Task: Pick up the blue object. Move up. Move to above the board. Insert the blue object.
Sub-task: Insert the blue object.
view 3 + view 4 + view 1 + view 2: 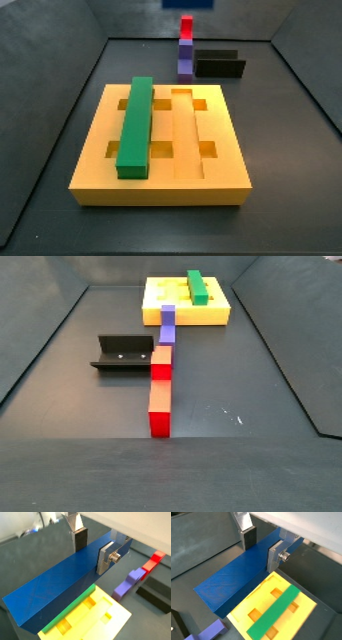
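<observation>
Blue object (57,587) is clamped by the gripper (93,549) fingers (105,558) above the board (100,619); slight tilt could jam it against a slot edge or the green bar (274,612).

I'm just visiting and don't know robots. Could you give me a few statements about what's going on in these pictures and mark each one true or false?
1. The gripper has its fingers closed on the blue object, as both wrist views show. True.
2. The green bar lies on the floor beside the board. False: it lies on the board.
3. The blue object is already in the board. False: it is held above it.
4. The purple block stands next to the fixture. True.
</observation>
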